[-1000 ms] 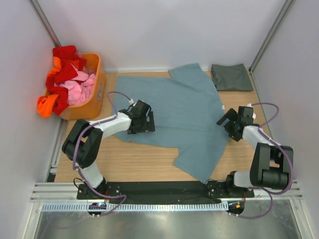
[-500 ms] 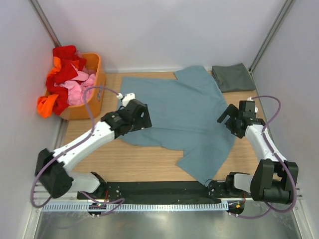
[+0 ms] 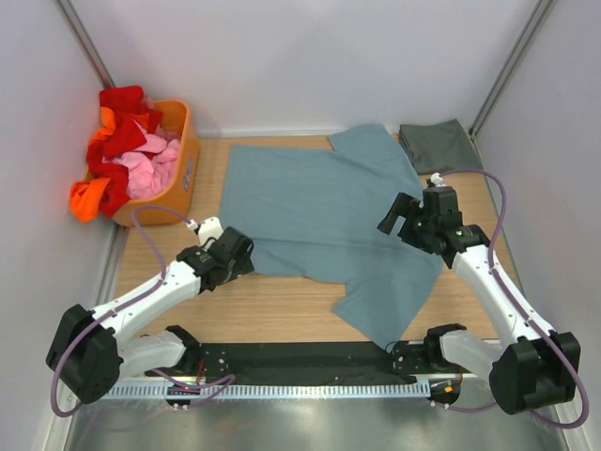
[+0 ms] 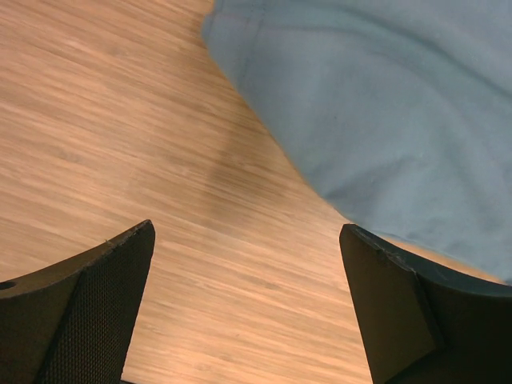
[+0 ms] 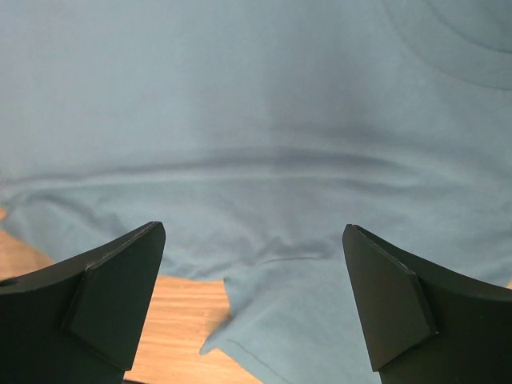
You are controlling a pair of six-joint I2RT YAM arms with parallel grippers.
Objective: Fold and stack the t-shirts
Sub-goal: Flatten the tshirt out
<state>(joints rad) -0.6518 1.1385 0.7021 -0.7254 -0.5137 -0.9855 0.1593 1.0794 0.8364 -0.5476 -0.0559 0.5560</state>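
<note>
The large blue-teal t-shirt (image 3: 319,202) lies spread flat on the wooden table (image 3: 272,305), one sleeve pointing toward the near edge. The dark grey-green t-shirt (image 3: 437,146) lies folded at the back right corner. My left gripper (image 3: 237,256) is open and empty, low over bare wood just off the blue shirt's near-left corner; the left wrist view shows its fingertips (image 4: 136,248) apart, with the shirt edge (image 4: 384,104) ahead to the right. My right gripper (image 3: 399,214) is open and empty over the blue shirt's right side; the right wrist view shows the cloth (image 5: 256,120) below.
An orange basket (image 3: 178,178) heaped with red, pink and orange clothes stands at the back left. White walls and metal posts close in the table on three sides. Bare wood (image 5: 176,336) shows beside the near sleeve.
My left gripper has drawn back toward the near left, off the blue shirt onto bare wood. My right gripper has moved left over the shirt's right side. The shirt has shifted slightly right.
</note>
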